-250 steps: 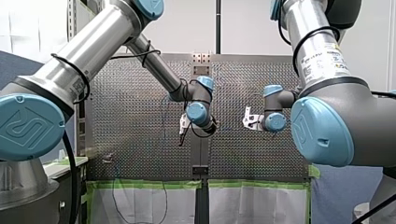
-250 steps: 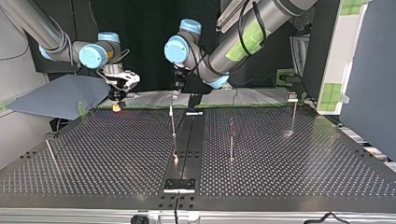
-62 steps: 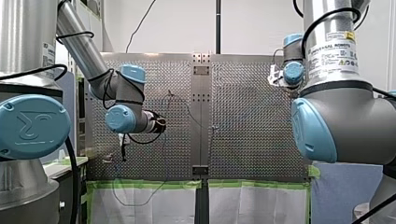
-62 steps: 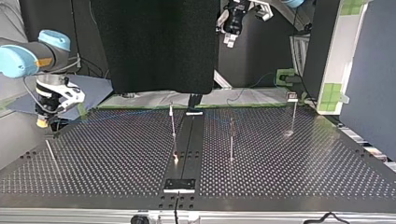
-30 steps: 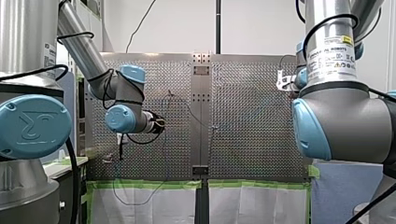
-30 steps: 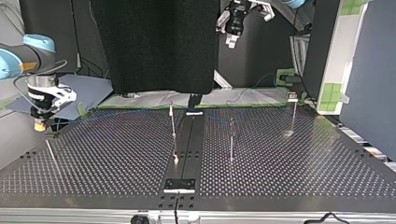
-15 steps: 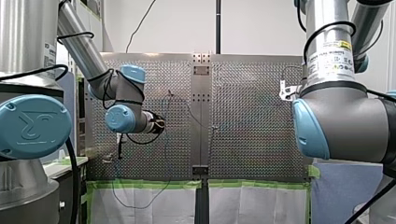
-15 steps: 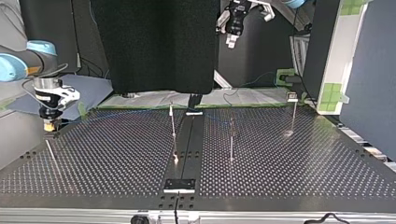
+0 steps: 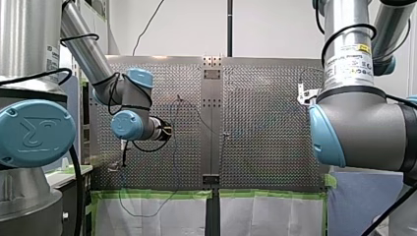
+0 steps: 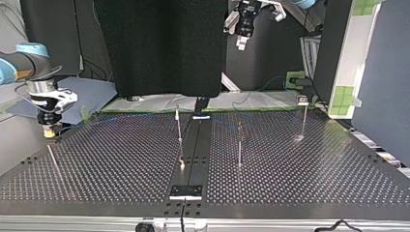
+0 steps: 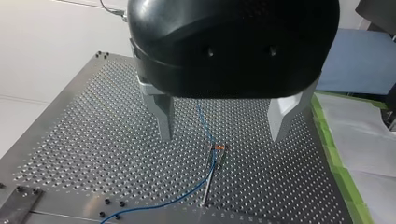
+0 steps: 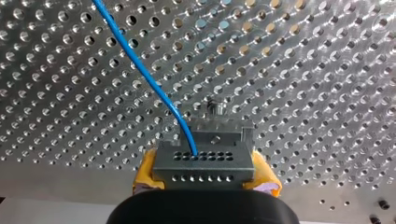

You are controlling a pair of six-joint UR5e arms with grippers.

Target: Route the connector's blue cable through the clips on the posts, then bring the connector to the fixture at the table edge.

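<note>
Since the first frame my right gripper (image 10: pixel 48 131) has travelled from the table's (image 10: pixel 300 169) far edge to the top view's left corner, low over the holes. Its yellow pads (image 12: pixel 145 170) clamp the grey connector (image 12: pixel 204 161), with the blue cable (image 12: pixel 144 79) trailing from its face. My left gripper (image 11: pixel 223 136), earlier at the middle post (image 10: pixel 179 128), hangs high, fingers spread and empty. In the front view my right arm's shoulder hides most of its gripper
</note>
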